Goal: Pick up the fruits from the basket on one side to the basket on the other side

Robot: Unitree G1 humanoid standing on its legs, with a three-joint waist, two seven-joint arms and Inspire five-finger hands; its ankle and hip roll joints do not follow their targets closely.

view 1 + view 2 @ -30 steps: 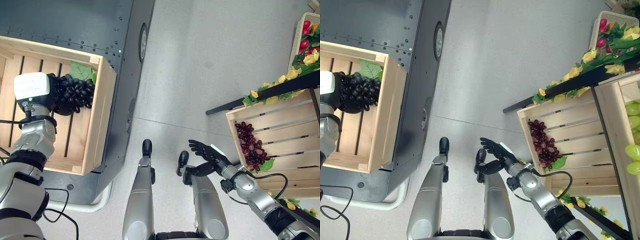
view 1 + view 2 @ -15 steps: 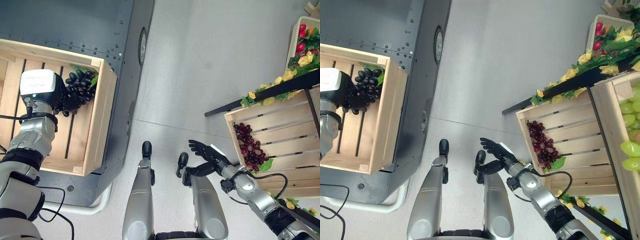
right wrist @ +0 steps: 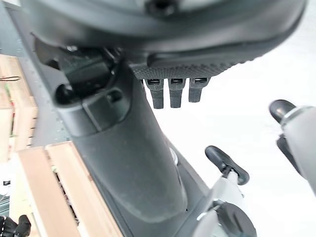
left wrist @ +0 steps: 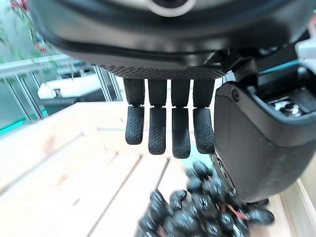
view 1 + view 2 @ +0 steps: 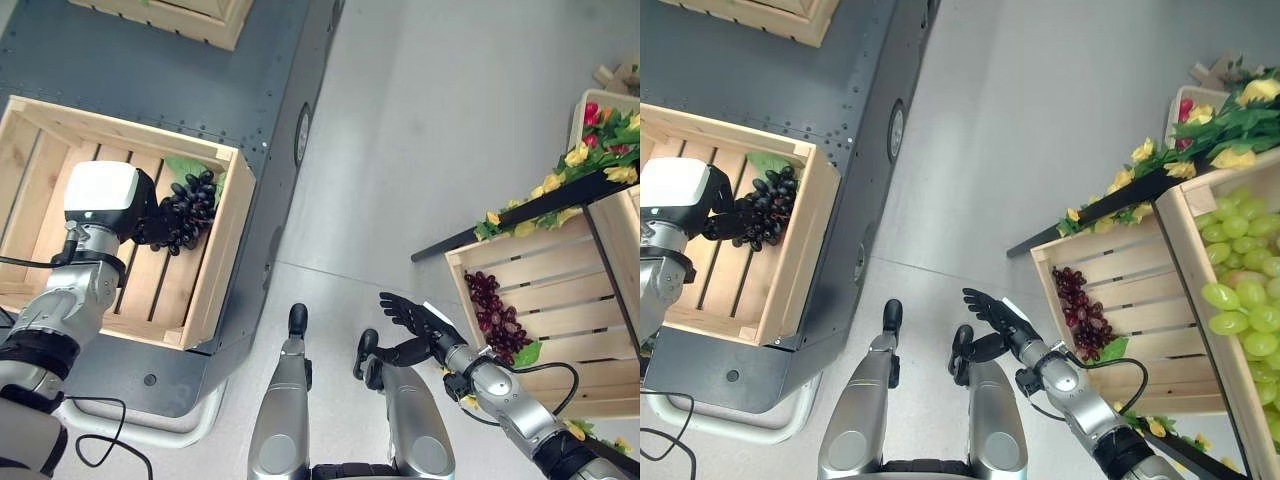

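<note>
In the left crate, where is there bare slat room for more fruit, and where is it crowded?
The left crate is mostly bare: open slats run from the black grapes to its near wall and along its far-left side. It is crowded at the right far corner, where the grapes, a leaf and the left hand sit together.

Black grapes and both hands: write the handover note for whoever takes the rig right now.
Left hand: closed, over the left wooden crate, which sits on a dark platform.
Black grapes: lying in that crate's far right corner by a green leaf, released.
Right hand: open, idle, near the right crate.
Red grapes: in the right crate.
Done: black bunch delivered.
Left: pull the left hand out. Whether the red bunch goes next is your call.
</note>
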